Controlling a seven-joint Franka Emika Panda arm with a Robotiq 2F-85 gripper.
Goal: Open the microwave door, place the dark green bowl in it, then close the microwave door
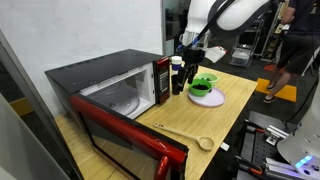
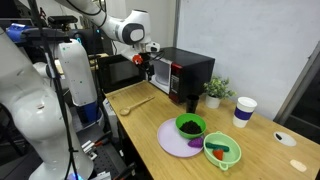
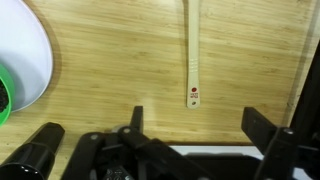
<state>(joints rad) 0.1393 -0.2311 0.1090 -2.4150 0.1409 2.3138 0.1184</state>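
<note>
– Wrist view first: what are you seeing below you?
– I am looking straight down at the bare wooden surface [image 3: 100, 60]. My fingers [image 3: 265, 130] are hanging spread wide and gripping nothing. The wooden spoon [image 3: 193, 55] is lying at twelve o'clock, and the rim of the lavender plate [image 3: 25, 50] is showing at nine o'clock.
– Which step are you working on?
– The microwave door [image 1: 130, 135] is already standing wide open, so I am judging that fetching the dark green bowl [image 2: 190, 126] is the step in hand. It is sitting on that plate, well apart from the microwave [image 2: 188, 70], and I am not touching it.
– What is the next move calling for?
– I am thinking of a shift toward nine o'clock, a descent over the bowl's rim, then a pinch on its wall.
– Is anything standing in the way?
– A black container [image 1: 177, 75] is standing just beside the microwave, between the cavity and the plate, so I am expecting to carry the bowl around or over it. The lime-green bowl [image 2: 223, 152] is sitting just beside the plate and is easy to mistake for mine. A paper cup [image 2: 244, 110] and a small plant [image 2: 215, 90] are standing out of my path.
</note>
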